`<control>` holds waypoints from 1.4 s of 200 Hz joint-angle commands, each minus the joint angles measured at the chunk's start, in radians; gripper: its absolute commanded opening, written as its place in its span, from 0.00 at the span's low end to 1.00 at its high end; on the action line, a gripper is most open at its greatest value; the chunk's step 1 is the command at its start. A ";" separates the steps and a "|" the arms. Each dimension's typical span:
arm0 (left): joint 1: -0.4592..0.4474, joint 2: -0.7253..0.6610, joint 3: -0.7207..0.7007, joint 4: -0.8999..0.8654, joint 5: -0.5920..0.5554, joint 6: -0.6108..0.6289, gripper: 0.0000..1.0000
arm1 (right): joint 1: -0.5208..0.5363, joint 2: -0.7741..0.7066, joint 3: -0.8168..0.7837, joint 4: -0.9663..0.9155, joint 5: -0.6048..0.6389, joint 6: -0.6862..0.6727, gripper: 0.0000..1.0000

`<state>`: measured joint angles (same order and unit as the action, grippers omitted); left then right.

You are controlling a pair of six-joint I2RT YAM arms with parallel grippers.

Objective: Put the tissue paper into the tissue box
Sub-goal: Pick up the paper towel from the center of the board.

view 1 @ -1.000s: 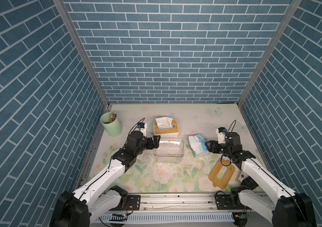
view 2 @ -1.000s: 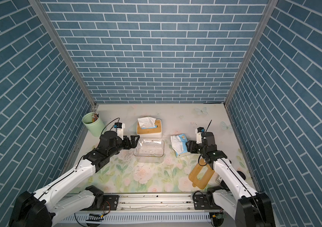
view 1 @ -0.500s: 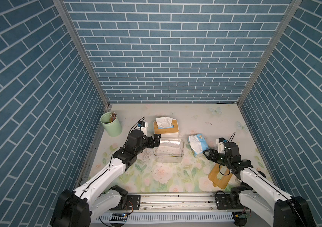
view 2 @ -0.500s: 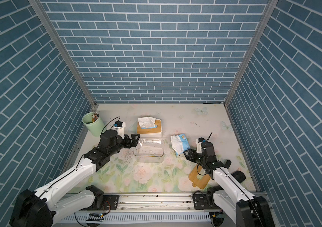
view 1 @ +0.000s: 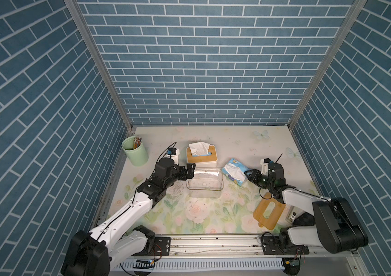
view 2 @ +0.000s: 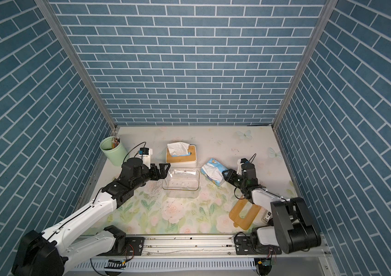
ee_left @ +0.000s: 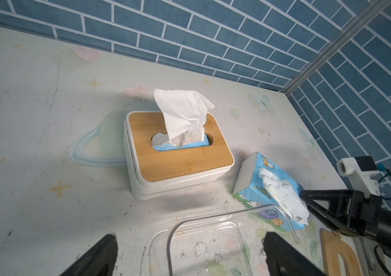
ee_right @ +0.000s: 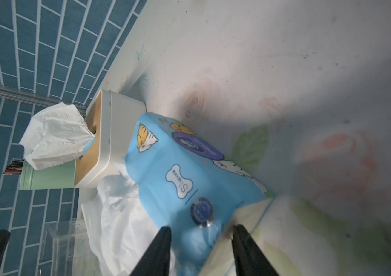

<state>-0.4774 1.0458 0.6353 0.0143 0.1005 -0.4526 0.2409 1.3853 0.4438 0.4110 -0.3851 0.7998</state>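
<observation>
The tissue paper is a blue pack (view 1: 234,174) (view 2: 212,172) with loose white sheets spilling from its top, lying on the table right of centre. The tissue box is a clear open plastic box (view 1: 204,193) (view 2: 180,193) just left of it. My right gripper (view 1: 248,176) (view 2: 224,175) (ee_right: 201,228) is open; its fingers straddle the near end of the pack (ee_right: 177,167), which fills the gap between them. At the clear box's left end my left gripper (view 1: 191,170) (view 2: 164,170) (ee_left: 189,239) stands wide open, holding nothing, with its fingers well above the box rim (ee_left: 213,215).
A white box with a bamboo lid (view 1: 201,157) (ee_left: 180,155) and a tissue sticking up stands behind the clear box. A green pencil cup (view 1: 134,153) is at the back left. A loose bamboo lid (view 1: 268,212) lies under my right forearm, beside a small container (view 1: 291,213).
My right gripper dipped toward the front, came back to the pack's near end, and its jaws have narrowed around it. The left arm has not moved.
</observation>
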 commanded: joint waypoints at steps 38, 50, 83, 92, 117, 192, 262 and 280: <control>-0.006 0.013 0.024 0.019 0.017 0.013 1.00 | -0.010 0.125 0.090 0.086 -0.017 -0.001 0.46; -0.006 0.009 0.024 0.018 0.013 0.016 1.00 | -0.011 0.150 0.102 0.083 -0.027 -0.012 0.46; -0.005 0.010 0.016 0.027 0.014 0.017 1.00 | -0.013 0.212 0.127 0.066 -0.032 -0.046 0.44; -0.006 0.012 0.011 0.035 0.017 0.015 1.00 | -0.016 0.221 0.127 0.071 -0.036 -0.049 0.41; -0.006 0.020 0.000 0.054 0.023 0.014 1.00 | -0.029 0.237 0.129 0.088 -0.052 -0.056 0.32; -0.005 0.024 -0.001 0.066 -0.020 0.036 1.00 | -0.046 0.223 0.147 0.134 -0.092 -0.036 0.02; -0.004 -0.009 0.001 0.128 -0.065 0.013 1.00 | -0.063 0.171 0.155 0.104 -0.119 -0.053 0.00; -0.006 -0.007 0.004 0.138 -0.068 0.008 1.00 | -0.067 0.155 0.151 0.098 -0.129 -0.056 0.00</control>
<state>-0.4782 1.0527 0.6331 0.1085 0.0547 -0.4370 0.1822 1.5883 0.5766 0.5156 -0.4778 0.7616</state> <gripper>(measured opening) 1.000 0.059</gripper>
